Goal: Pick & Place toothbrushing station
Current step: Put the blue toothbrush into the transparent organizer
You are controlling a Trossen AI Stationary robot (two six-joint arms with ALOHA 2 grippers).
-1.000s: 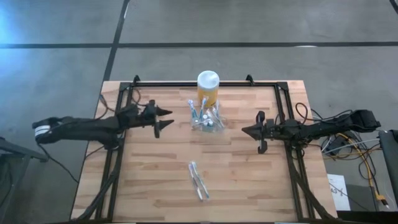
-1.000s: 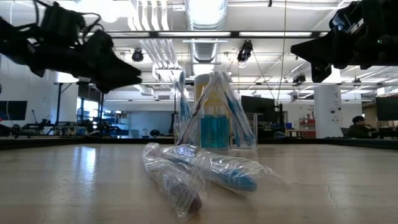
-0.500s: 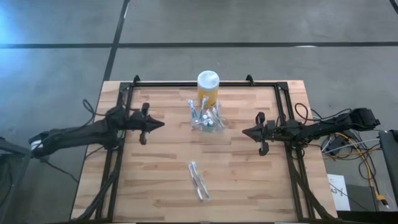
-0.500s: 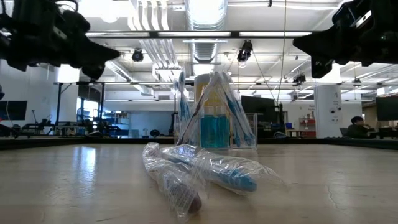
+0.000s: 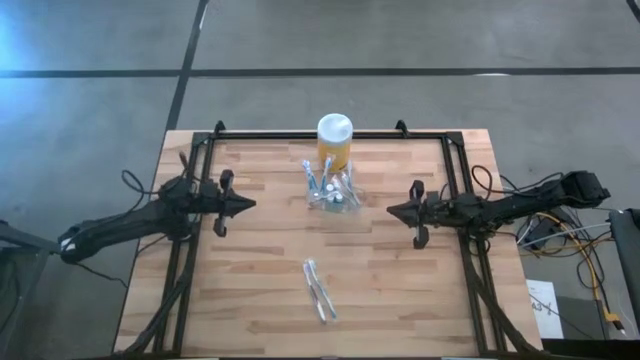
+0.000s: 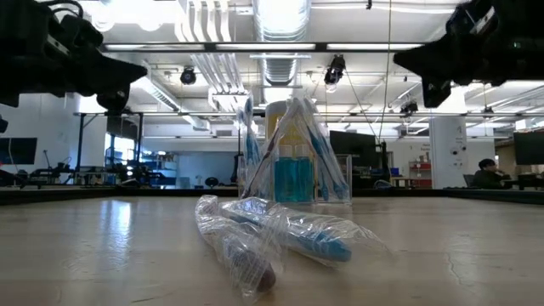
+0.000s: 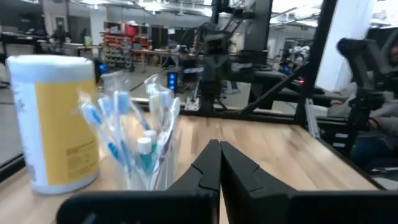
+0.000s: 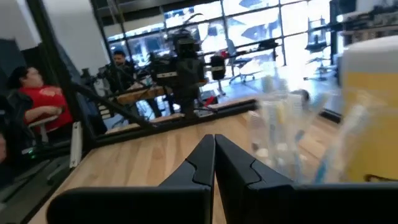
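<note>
My left gripper point(image 5: 248, 204) and right gripper point(image 5: 392, 210), both pinched together empty, flank the toothbrushing station point(image 5: 331, 192); yellow jar point(image 5: 334, 142) behind, wrapped toothbrushes point(image 5: 318, 289) nearer front.

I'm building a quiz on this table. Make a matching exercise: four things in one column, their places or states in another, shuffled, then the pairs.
Things:
1. jar
2. holder
3. wrapped brushes
4. left claw

Places or states:
A. lying flat on the near part of the table, apart from the rest
B. shut, empty, in the air to one side of the holder
C. at the table's far edge, yellow with a white lid
D. clear, standing mid-table with toothbrushes upright in it

Pairs: 1-C, 2-D, 3-A, 4-B
</note>
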